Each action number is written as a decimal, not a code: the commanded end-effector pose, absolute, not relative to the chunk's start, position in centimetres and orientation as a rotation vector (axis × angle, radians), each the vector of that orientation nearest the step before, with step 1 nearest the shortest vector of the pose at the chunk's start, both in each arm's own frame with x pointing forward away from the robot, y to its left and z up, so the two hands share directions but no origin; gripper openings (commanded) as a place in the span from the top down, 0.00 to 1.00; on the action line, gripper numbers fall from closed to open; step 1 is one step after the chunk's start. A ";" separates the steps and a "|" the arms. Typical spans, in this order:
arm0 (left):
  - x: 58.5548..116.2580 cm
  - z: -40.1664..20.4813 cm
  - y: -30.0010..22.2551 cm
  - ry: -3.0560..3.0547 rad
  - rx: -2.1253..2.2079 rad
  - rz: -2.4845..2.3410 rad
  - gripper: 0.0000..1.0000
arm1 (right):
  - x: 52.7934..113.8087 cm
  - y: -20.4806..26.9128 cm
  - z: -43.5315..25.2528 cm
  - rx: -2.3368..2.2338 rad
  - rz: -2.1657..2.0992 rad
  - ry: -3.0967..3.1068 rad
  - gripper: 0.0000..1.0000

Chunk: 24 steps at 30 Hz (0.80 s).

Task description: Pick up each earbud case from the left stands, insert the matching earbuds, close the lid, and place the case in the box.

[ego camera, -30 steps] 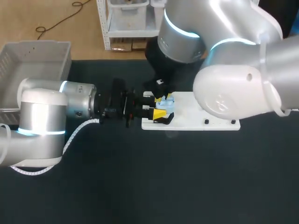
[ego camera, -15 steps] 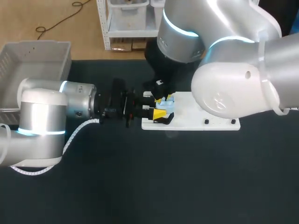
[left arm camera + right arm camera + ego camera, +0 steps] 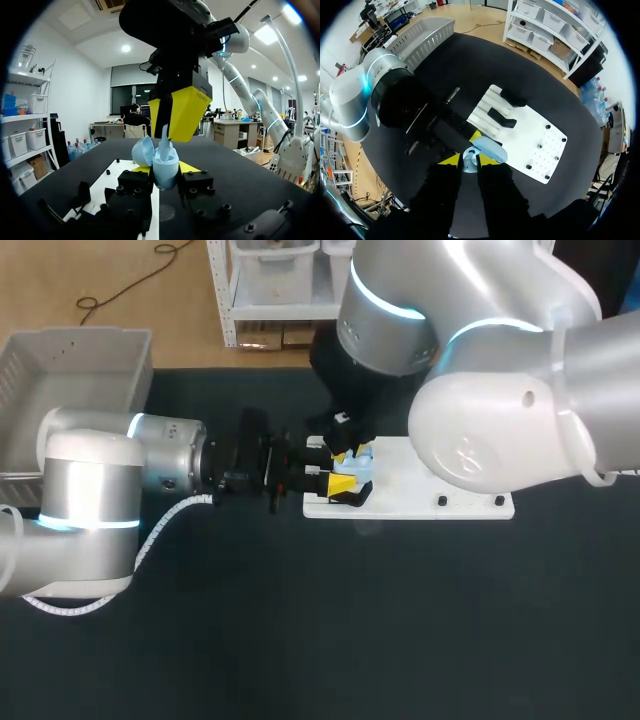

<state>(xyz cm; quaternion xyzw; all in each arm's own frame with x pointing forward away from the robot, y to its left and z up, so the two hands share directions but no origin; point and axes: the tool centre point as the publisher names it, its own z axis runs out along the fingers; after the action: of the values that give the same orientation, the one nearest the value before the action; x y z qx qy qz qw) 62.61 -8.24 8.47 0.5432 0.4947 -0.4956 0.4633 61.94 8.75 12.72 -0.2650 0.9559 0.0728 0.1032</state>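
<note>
In the left wrist view a light blue earbud case stands upright with its lid swung open. My left gripper is shut on the case from both sides, just above the near left corner of the white stand plate. From above, my right gripper is shut on a pale blue earbud whose lower end sits in the case's mouth. In the head view the two grippers meet, the left gripper lying level and the right gripper pointing down. The right wrist view looks straight down on the open case and lid at my right gripper.
Two black stands sit on the white plate beyond the case. A grey slatted box stands at the table's far left, also in the right wrist view. The table is a dark mat.
</note>
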 end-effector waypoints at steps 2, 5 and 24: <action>62.5 8.5 -8.2 1.217 1.333 -1.214 1.00 | 62.0 8.8 12.6 -0.783 0.211 2.824 1.00; 62.5 8.5 -8.2 1.217 1.333 -1.214 1.00 | 62.1 8.8 12.5 -0.785 0.207 2.827 1.00; 62.5 8.5 -8.2 1.217 1.333 -1.214 1.00 | 62.8 9.5 12.2 -0.812 0.173 2.845 1.00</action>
<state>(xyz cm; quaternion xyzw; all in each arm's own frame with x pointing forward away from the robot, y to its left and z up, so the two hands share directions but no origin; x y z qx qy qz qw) 62.64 -8.16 8.44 0.5430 0.4951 -0.4953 0.4634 62.53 9.16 12.21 -0.2726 0.9559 0.0595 0.0916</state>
